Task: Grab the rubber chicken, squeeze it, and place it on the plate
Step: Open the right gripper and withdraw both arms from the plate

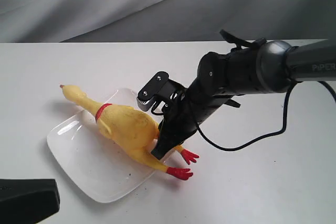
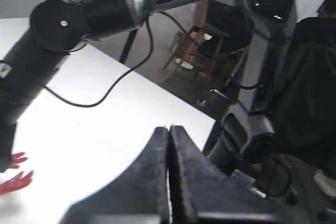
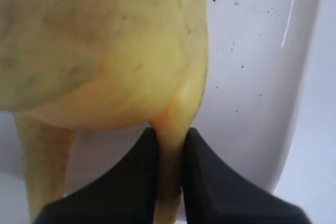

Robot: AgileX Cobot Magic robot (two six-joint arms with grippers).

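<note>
Right arm (image 1: 294,64) comes in from the right and runs roughly level above the table (image 1: 273,182). It bends at the wrist and angles down-left to the toy's rear end.

Right gripper (image 3: 170,136) is pinching the rubber chicken (image 1: 128,127). In the right wrist view both black fingers (image 3: 139,182) are clamped on a thin yellow strip below the body, at the leg end. Can't tell from that close-up whether it's a leg or a fold.

The chicken lies diagonally across the plate (image 1: 79,150):
- The body is on the dish.
- The neck and head stick out past the far-left rim, with the red collar band (image 1: 103,110) near that rim.
- The red feet (image 1: 181,172) are out past the near-right rim, over bare table.

Can't tell if the body is resting its full weight or is held slightly up.

Left gripper (image 2: 168,129) has its fingers pressed together with nothing between them. It sits high over the table, well apart from the plate, facing the right arm. Only the chicken's feet show at the edge of its view.

A black cable (image 1: 236,144) loops from the right arm down to its gripper.
</note>
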